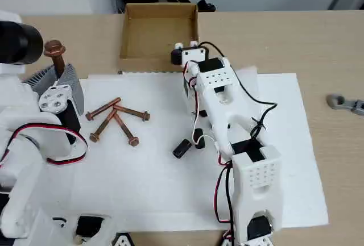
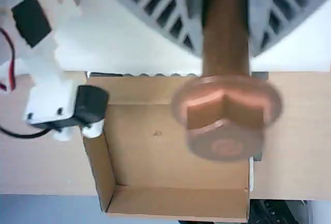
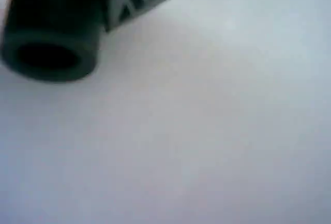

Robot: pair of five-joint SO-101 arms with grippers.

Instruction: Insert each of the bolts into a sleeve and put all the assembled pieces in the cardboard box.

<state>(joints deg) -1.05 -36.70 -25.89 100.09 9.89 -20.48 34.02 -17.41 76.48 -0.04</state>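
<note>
My left gripper is at the table's left, shut on a copper bolt that it holds upright, head up. In the left wrist view the bolt hangs over the cardboard box, clamped in the gripper. Several more bolts lie fanned on the white sheet. The right arm bends low over the sheet's middle. My right gripper is shut on a black sleeve just above the sheet, bore facing the camera. Two loose sleeves lie beside that arm.
The cardboard box stands at the back edge of the sheet, open side up, with nothing in it. A grey metal tool lies on the bare table at the far right. The right arm's cables loop over the sheet's centre.
</note>
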